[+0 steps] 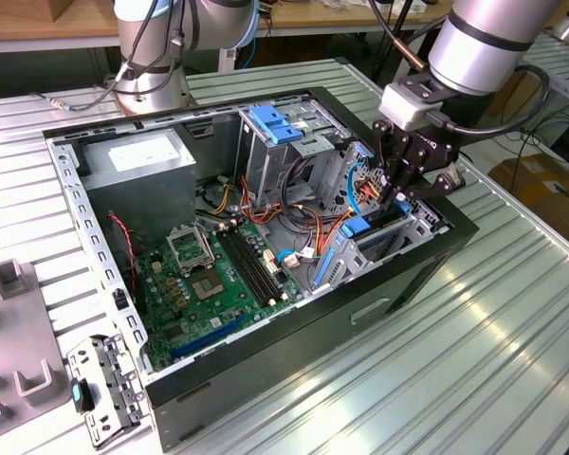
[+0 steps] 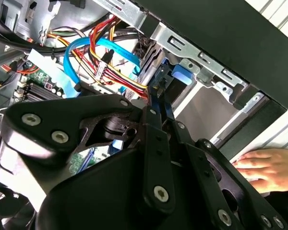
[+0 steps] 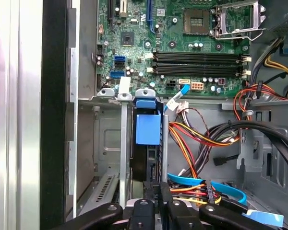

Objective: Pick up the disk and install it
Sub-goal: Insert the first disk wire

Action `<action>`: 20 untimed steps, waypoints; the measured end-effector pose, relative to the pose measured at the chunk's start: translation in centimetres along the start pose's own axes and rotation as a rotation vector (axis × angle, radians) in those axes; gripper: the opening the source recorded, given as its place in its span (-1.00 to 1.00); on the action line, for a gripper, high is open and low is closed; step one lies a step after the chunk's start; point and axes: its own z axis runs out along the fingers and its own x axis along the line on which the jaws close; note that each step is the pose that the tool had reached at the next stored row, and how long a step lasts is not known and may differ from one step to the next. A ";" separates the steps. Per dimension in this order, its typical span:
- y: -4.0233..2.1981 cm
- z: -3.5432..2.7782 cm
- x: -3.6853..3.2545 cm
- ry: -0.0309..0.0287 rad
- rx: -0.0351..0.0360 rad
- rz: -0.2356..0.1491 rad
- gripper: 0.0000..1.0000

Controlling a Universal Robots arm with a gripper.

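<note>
My hand (image 1: 405,190) is down at the corner of the open computer case (image 1: 266,379), on the exterior view's right, directly above the drive bay (image 1: 412,232) there. The disk (image 1: 375,227) stands on its edge inside this bay, with its blue carrier showing towards the motherboard (image 1: 218,275). In the first wrist view the disk (image 3: 148,132) sits between the two metal rails of the bay, its blue tab facing up to the camera, so it looks to me already slid most of the way into its slot. I judge that it stands upright because the bay accepts it only in this direction.

My fingers are drawn close together around the thin top edge of the disk; in the second wrist view they (image 2: 156,103) meet at the dark edge just beside the blue carrier (image 2: 180,76). I believe I am gripping the disk, or at least pressing on it, but the exact contact is hidden by my own linkage.

The bundle of red, yellow and light-blue cables (image 2: 101,57) lies very near my fingers, so I approach from straight above to keep clear of them.

A person's hand (image 2: 266,167) rests on the surface outside the case wall, apart from my hand.

The tall grey cage with the blue latch (image 1: 275,123) stands further inside the case, untouched.
</note>
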 end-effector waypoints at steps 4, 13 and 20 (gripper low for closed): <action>-0.29 0.28 0.01 0.0001 0.0000 0.000 -0.67; -0.29 1.04 0.01 -0.0026 -0.0004 0.000 -0.67; -0.31 0.30 -0.10 -0.0023 0.0001 0.000 -0.53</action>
